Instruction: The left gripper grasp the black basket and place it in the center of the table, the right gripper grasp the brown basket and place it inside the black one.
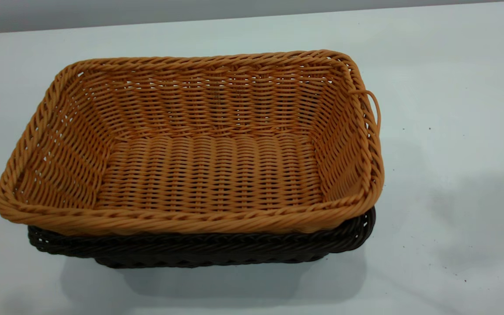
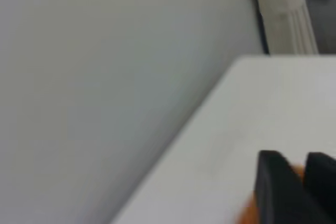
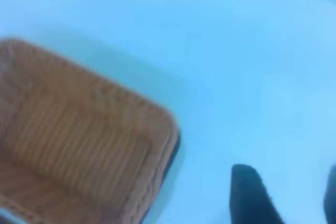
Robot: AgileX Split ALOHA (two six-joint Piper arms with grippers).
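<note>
Right tool (image 3: 286,195) hangs over bare worktop beside the nested baskets, its two dark fingers spread apart with nothing between them.

Left tool (image 2: 296,184) shows only two dark finger ends with a narrow gap, a blur of orange just behind them; whether it is open or closed I cannot tell. On the white worktop (image 1: 453,131) the brown basket (image 1: 199,144) sits inside the black basket (image 1: 199,251), whose dark braided rim shows below the near edge. A loose strand (image 1: 372,109) loops at the brown basket's right end.
</note>
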